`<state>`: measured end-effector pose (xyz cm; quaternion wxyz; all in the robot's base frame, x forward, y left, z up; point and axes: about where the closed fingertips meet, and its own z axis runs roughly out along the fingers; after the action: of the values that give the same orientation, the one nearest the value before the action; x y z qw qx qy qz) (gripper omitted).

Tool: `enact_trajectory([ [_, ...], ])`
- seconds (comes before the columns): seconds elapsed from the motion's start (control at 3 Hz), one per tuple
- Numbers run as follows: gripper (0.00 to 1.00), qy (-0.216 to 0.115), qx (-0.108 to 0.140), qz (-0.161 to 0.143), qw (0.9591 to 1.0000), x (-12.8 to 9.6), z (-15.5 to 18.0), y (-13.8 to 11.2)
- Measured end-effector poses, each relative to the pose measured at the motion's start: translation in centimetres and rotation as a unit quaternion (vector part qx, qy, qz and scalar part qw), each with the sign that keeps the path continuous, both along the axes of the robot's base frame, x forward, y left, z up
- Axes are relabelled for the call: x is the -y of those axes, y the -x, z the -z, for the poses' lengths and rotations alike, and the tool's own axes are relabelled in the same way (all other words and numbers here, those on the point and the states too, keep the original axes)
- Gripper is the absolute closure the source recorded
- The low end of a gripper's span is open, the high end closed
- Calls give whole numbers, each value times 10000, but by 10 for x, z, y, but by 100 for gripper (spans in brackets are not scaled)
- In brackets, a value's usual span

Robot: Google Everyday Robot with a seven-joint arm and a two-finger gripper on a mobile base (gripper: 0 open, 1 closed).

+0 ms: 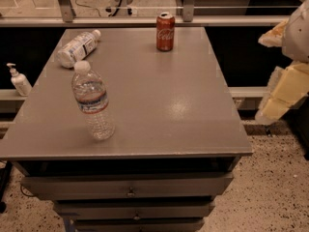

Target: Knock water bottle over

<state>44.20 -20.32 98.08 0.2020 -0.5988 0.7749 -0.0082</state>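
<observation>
The water bottle (92, 100) stands upright near the front left of the grey table (178, 115). It is clear ribbed plastic with a white cap and a narrow blue-and-red label band. My gripper (286, 81) is at the right edge of the view, off the table's right side and far from the bottle. Only cream and white parts of it show, and it touches nothing.
A second bottle with a wide white label (77, 47) lies on its side at the back left. A red soda can (165, 31) stands at the back middle. A small white pump bottle (19, 80) sits on a ledge left of the table. Drawers are below the tabletop.
</observation>
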Motion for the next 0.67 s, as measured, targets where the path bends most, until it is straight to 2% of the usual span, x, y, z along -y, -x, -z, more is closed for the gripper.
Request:
enact_trajectory([
  [0.33, 0, -1044, 28, 23, 9945, -25, 20, -13],
  [0.67, 0, -2129, 100, -169, 9769, -73, 29, -26],
])
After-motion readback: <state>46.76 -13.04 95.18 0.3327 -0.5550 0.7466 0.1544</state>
